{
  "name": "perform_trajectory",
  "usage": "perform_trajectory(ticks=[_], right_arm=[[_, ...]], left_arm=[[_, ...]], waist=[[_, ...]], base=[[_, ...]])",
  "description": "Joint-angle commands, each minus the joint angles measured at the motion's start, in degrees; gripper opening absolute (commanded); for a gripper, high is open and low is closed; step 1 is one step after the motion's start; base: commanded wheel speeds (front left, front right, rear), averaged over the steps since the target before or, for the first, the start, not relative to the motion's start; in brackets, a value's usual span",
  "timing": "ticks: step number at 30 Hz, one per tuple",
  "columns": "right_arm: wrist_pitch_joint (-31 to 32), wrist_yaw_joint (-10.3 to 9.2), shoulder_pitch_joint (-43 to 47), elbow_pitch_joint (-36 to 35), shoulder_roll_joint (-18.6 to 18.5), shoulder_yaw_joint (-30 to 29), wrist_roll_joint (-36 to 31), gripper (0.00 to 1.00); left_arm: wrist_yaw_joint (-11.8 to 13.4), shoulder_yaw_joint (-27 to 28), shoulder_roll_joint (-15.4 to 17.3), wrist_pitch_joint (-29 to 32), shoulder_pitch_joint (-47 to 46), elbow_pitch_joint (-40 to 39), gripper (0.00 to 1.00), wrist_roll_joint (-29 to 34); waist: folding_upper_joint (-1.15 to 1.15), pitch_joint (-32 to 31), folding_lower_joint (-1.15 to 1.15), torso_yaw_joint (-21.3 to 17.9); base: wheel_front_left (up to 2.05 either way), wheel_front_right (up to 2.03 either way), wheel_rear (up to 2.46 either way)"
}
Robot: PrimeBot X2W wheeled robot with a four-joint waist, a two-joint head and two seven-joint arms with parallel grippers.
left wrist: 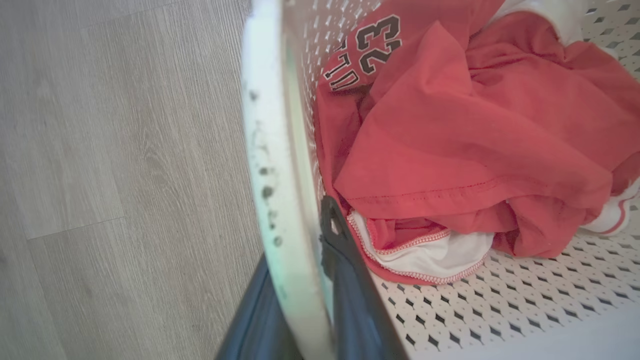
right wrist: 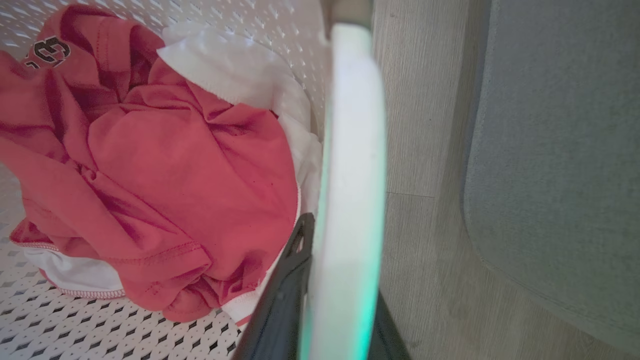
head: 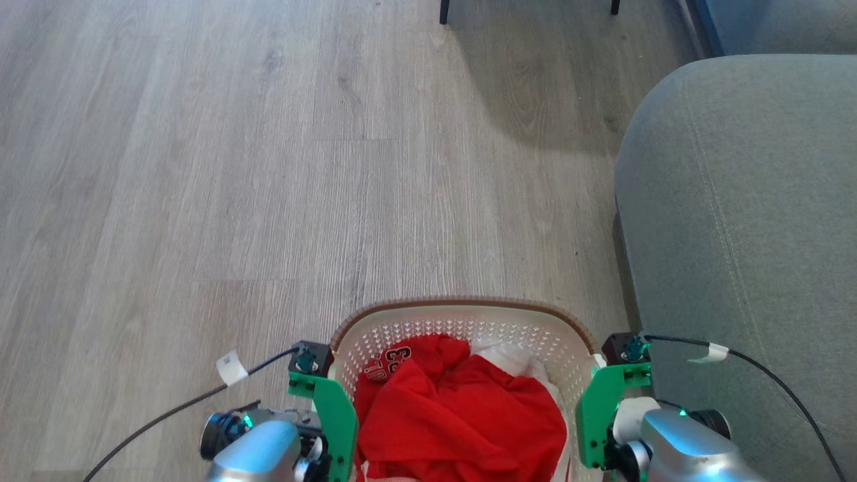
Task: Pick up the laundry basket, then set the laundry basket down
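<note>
The laundry basket [head: 469, 320], cream-white and perforated with a brown woven rim, sits at the bottom centre of the head view between my two arms. It holds red clothing [head: 462, 415] with "23" printed on it and some white cloth. In the left wrist view my left gripper [left wrist: 300, 260] is shut on the basket's white left handle [left wrist: 265, 150], one dark finger inside the basket and one outside. In the right wrist view my right gripper [right wrist: 345, 265] is shut the same way on the white right handle [right wrist: 352, 125]. Whether the basket's base touches the floor is hidden.
A grey sofa [head: 743, 234] stands close on the right, almost beside the basket and my right arm. Two dark furniture legs [head: 444, 12] are at the far top. Pale wood floor [head: 201, 167] stretches ahead and to the left.
</note>
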Motion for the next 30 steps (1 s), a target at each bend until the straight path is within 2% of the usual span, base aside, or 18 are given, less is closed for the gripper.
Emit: perform_trajectory(ticks=[1, 16, 30], right_arm=[[-0.4, 0.34, -0.9, -0.8, 0.4, 1.2, 0.3, 0.00], [-0.8, 0.34, -1.4, -0.6, 0.4, 4.4, 3.1, 0.00], [-1.9, 0.34, -3.9, 0.1, 0.4, 6.8, 5.0, 0.00]], left_arm=[[0.0, 0.0, 1.3, -0.4, -1.2, -0.1, 0.00, -0.2], [0.0, -1.0, 1.3, -0.5, -1.1, 0.2, 0.00, -1.1], [0.3, -1.7, 1.3, -1.3, -2.8, 0.5, 0.00, -1.8]], waist=[[0.00, -0.1, 0.01, 0.0], [0.00, 0.5, 0.01, -0.3], [0.00, 3.8, 0.01, -0.7]], base=[[0.00, 0.00, 0.00], [0.00, 0.00, 0.00], [0.00, 0.00, 0.00]])
